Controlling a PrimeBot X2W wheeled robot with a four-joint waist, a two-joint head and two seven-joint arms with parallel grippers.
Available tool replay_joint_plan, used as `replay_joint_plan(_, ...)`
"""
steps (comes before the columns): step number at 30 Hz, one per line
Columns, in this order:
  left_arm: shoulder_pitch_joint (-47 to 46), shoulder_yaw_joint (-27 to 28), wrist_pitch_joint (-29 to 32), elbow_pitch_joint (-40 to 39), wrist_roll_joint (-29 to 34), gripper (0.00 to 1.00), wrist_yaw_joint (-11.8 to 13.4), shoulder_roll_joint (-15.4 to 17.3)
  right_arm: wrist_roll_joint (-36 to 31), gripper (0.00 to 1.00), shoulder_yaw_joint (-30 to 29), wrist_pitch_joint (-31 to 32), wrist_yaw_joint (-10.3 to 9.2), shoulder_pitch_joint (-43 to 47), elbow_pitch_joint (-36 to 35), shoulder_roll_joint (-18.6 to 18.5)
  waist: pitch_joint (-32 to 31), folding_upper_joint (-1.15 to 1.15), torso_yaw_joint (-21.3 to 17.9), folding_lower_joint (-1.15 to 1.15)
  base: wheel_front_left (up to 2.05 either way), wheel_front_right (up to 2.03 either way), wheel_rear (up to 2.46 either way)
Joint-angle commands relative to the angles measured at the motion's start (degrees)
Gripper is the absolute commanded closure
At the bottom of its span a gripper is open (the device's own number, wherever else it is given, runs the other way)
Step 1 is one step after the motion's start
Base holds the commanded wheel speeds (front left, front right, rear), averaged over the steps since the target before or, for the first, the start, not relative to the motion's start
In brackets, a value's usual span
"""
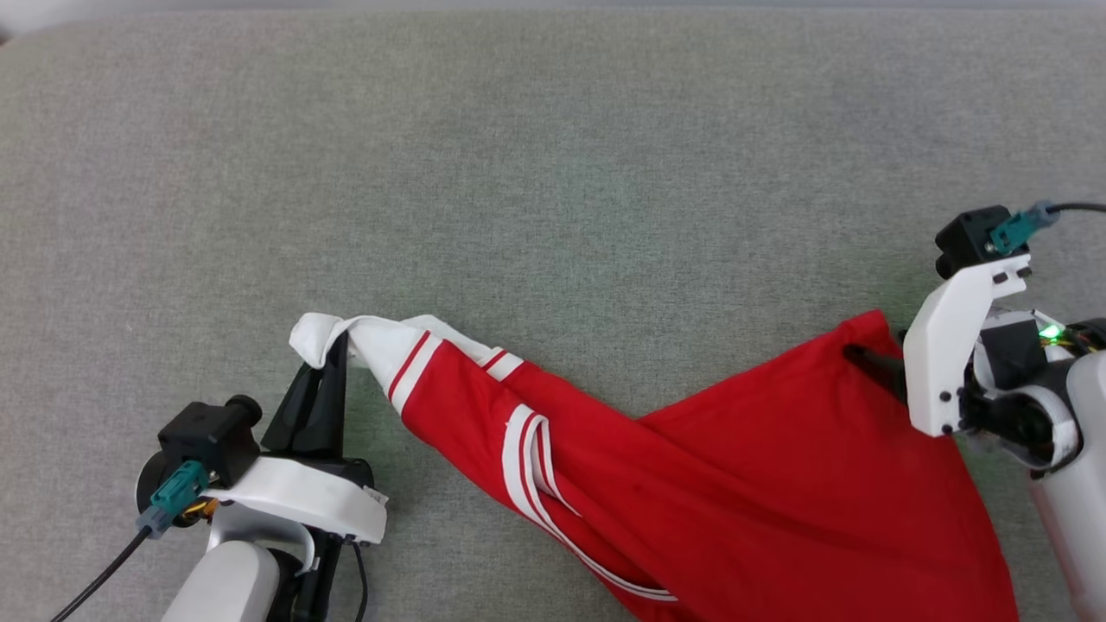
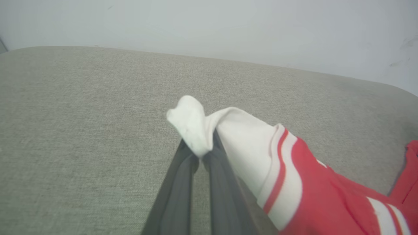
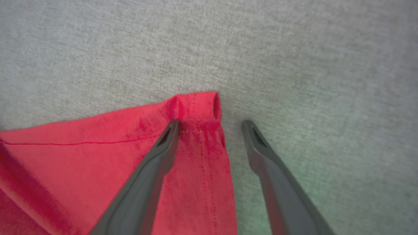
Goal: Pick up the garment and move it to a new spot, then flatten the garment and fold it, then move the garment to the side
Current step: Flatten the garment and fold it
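One garment [image 1: 734, 484], two tools: left tool [image 2: 204, 153] clamps sleeve [image 2: 241, 143], right tool [image 3: 210, 125] apart.

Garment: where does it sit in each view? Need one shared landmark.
Head view: garment lower centre to lower right.
Left wrist view: lower right; white sleeve tip pinched by left end effector at centre.
Right wrist view: lower left; red hem corner at centre.
Shared landmark: grey fabric surface.

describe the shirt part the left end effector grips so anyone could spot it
A red garment sprawls on the grey padded surface. Its left tip, in the left end effector, is a bunched white sleeve; the rest is red or striped.
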Motion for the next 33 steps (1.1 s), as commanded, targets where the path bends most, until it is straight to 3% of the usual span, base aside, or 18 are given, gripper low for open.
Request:
replay_joint_plan(1, -1.04, -0.14, -0.47, 0.18, 0.36, 1.00, -0.20, -0.28, 0.98, 0.00, 2.24, 2.51, -0.02, 1.55, 2.95, 0.83, 0.97, 0.00, 0.67, 0.00, 0.00, 0.00, 0.00)
replay_joint_plan(4, -1.52, -0.21, -0.75, 0.72, 0.27, 1.00, -0.56, -0.55, 2.24, 0.00, 4.22, 5.60, -0.01, 2.04, 5.07, 1.01, 1.40, 0.00, 0.90, 0.00, 0.00, 0.00, 0.00)
replay_joint_plan(5, -1.60, -0.26, -0.84, 0.90, 0.24, 1.00, -0.65, -0.62, 2.88, 0.31, 4.61, 6.17, -0.01, 2.07, 5.38, 0.96, 1.47, 0.00, 0.94, 0.00, 0.00, 0.00, 0.00)
replay_joint_plan(6, -1.69, -0.29, -0.92, 1.08, 0.20, 1.00, -0.77, -0.67, 3.41, 0.75, 4.83, 6.50, 0.00, 1.91, 5.65, 0.96, 1.46, 0.00, 0.97, 0.00, 0.00, 0.00, 0.00)
replay_joint_plan(7, -1.76, -0.31, -0.99, 1.34, 0.14, 1.00, -0.89, -0.67, 3.56, 1.00, 5.23, 6.53, 0.00, 1.67, 5.73, 0.81, 1.32, 0.00, 0.96, 0.00, 0.00, 0.00, 0.00)
replay_joint_plan(12, -1.48, 0.09, -0.53, 3.42, -0.55, 1.00, -1.38, 0.81, 4.86, 1.00, 6.24, 0.54, 0.05, -1.50, 3.79, -1.22, -4.33, 0.00, 0.00, 0.00, 0.00, 0.00, 0.00)
replay_joint_plan(20, -7.09, 0.35, 2.86, 5.49, -0.22, 1.00, -3.16, 4.22, 0.72, 1.00, 3.12, -9.38, -0.02, -4.53, 5.18, -1.92, -12.10, 0.00, -1.68, 0.00, 0.00, 0.00, 0.00)
replay_joint_plan(27, -19.26, 1.16, 5.71, 12.61, -1.85, 1.00, -6.10, 5.09, -2.92, 1.00, -1.13, -15.79, -0.04, -9.79, 8.11, -1.30, -14.93, 0.00, -3.31, 0.00, 0.00, 0.00, 0.00)
replay_joint_plan(33, -32.76, 1.20, 8.17, 19.92, -1.41, 1.00, -7.23, 5.27, -6.13, 1.00, -4.08, -19.65, -0.05, -17.43, 9.44, -0.97, -12.98, 0.00, -4.60, 0.00, 0.00, 0.00, 0.00)
